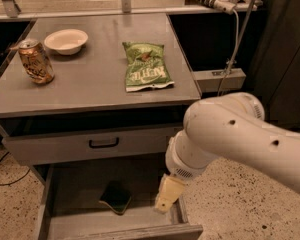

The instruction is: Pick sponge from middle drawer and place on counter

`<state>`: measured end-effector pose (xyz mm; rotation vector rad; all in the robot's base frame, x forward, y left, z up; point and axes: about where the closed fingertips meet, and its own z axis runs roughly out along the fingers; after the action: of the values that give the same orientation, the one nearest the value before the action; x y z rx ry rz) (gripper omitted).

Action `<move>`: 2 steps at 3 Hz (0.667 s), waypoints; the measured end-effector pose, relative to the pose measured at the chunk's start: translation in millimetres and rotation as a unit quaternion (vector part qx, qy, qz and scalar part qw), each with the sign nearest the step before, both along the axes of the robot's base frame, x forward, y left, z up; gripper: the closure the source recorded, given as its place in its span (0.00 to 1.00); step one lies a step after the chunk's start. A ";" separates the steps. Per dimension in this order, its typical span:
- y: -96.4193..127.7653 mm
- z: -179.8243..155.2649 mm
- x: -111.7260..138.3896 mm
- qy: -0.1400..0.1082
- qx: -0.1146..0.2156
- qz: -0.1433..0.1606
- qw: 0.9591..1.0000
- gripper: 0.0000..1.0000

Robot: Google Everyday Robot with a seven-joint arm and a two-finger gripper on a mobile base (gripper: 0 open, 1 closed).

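Observation:
The sponge (116,197) lies flat, dark green face up with a yellow edge, on the floor of the open middle drawer (72,186), near its centre. My gripper (163,203) hangs from the big white arm over the drawer's right side. It is just to the right of the sponge and a little above the drawer floor, apart from the sponge. The counter (90,81) is the gray top above the drawer.
On the counter stand a green chip bag (145,66), a drink can (35,60) and a white bowl (66,40). A shut drawer front with a black handle (103,143) sits above the open drawer. A cable (235,39) hangs at the right.

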<state>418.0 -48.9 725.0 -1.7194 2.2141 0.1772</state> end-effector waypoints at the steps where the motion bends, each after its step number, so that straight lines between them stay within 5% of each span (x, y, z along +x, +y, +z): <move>1: 21.5 -51.8 4.1 -0.001 0.015 -0.010 1.000 0.00; 2: 40.5 -94.1 2.7 0.023 0.024 -0.018 0.999 0.00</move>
<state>420.7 -8.4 631.0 -1.6657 2.2519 0.2629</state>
